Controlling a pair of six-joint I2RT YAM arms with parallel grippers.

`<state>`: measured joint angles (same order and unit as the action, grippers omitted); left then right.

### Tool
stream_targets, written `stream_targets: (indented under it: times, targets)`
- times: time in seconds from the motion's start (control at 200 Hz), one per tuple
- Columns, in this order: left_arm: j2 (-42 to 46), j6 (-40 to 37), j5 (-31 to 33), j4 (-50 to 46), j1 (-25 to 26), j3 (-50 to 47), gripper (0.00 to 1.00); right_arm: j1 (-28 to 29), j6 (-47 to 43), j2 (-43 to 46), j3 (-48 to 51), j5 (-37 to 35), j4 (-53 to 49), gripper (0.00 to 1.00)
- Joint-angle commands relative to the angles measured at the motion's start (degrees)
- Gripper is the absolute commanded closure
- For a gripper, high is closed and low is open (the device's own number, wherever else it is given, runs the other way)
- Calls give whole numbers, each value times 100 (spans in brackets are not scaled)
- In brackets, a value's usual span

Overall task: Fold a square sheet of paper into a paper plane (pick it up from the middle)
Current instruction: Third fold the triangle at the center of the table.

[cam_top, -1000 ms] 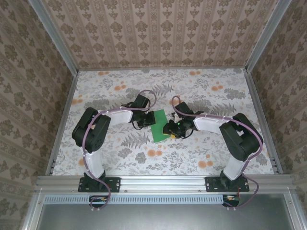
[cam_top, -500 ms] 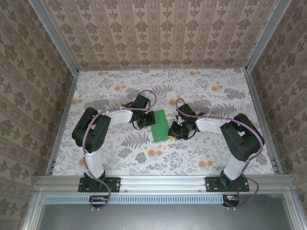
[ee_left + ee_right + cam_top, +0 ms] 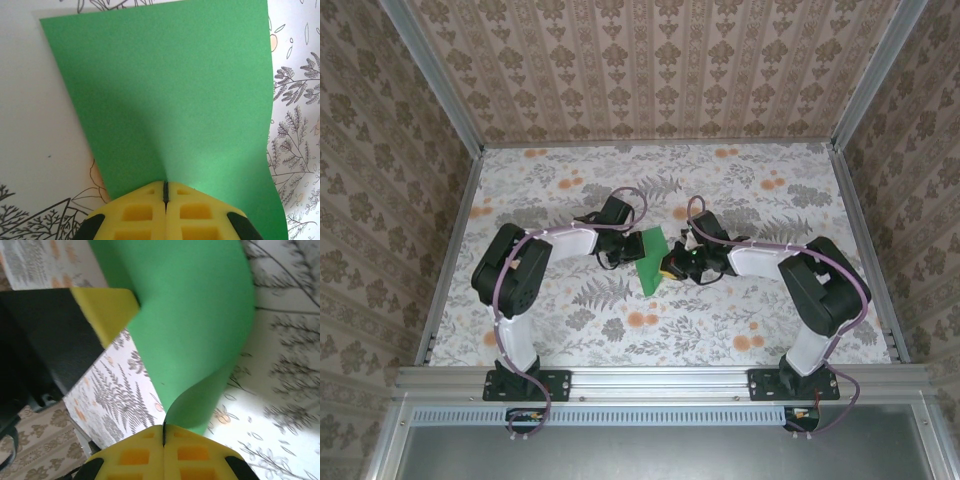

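- While the left gripper [image 3: 165, 192] and right gripper [image 3: 164, 434] each pinch opposite edges, the square sheet of paper [image 3: 650, 262] bows upward.
- Likely step: centre fold; next, the edges must align.

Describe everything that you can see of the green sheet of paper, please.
The square sheet of paper is thin, plain, bright green and unmarked. It is not flat: it bends in a soft curve, and no sharp crease is visible. The left gripper is shut on one edge and the right gripper on the opposite edge. The sheet is near the middle of the flowered table, apparently partly lifted from it.
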<state>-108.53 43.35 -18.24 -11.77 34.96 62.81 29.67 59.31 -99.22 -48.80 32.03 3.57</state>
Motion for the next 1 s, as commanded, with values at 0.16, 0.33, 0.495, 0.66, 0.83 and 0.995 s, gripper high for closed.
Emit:
stream_targets:
  times: [0.16, 0.33, 0.495, 0.66, 0.83, 0.995]
  targets:
    - [1, -331, -6, -619, -9, 355, 91, 30, 215, -371, -139, 137, 469, 96]
    - [313, -247, 110, -331, -197, 221, 86, 30, 181, -422, -130, 96, 463, 96]
    - [124, -266, 100, -335, -218, 203, 88, 39, 168, -433, -129, 102, 508, 96]
    - [-79, -306, 16, -369, -202, 249, 91, 48, 157, -497, -190, 141, 537, 96]
    - [-254, -358, 26, -569, -185, 324, 94, 74, 197, -597, -268, 185, 673, 96]
    - [-390, -392, 35, -718, -165, 408, 96, 105, 239, -730, -367, 241, 759, 96]
